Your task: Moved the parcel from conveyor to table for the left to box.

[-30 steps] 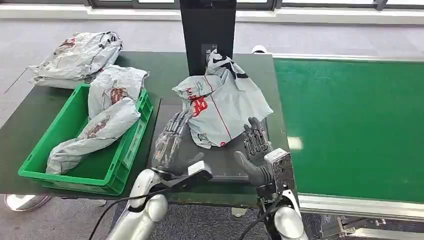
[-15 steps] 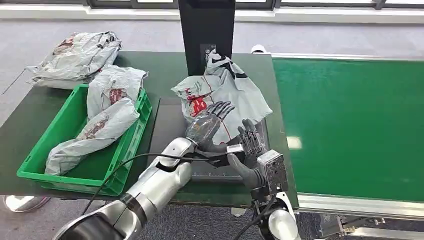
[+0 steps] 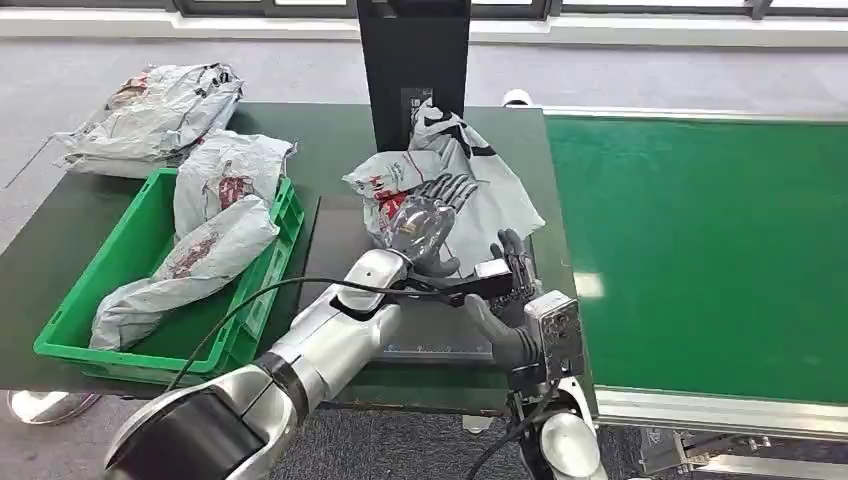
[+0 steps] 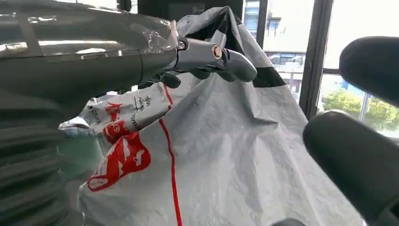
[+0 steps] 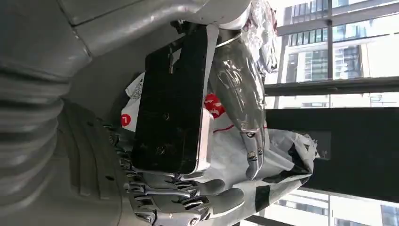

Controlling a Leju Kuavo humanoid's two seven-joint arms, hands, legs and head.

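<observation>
Grey parcel (image 3: 455,190) lies crumpled on table (image 3: 340,150), just in front of black post (image 3: 413,60). Left hand (image 3: 425,220) over parcel, fingers spread, holding nothing. Right hand (image 3: 510,290) at parcel's near edge, fingers apart, empty. Green crate (image 3: 255,300) left of parcel.

The left hand (image 3: 428,222) covers the middle of the parcel (image 3: 492,190), so whether its fingers actually touch the grey wrap can't be told from up here. The left arm's dark wrist block sits next to the right hand (image 3: 510,300). The black upright panel (image 3: 414,60) is cut off by the top edge. In the left wrist view, the near fingers (image 4: 357,160) are big dark blurs, and the parcel's red print (image 4: 120,162) is unreadable.
</observation>
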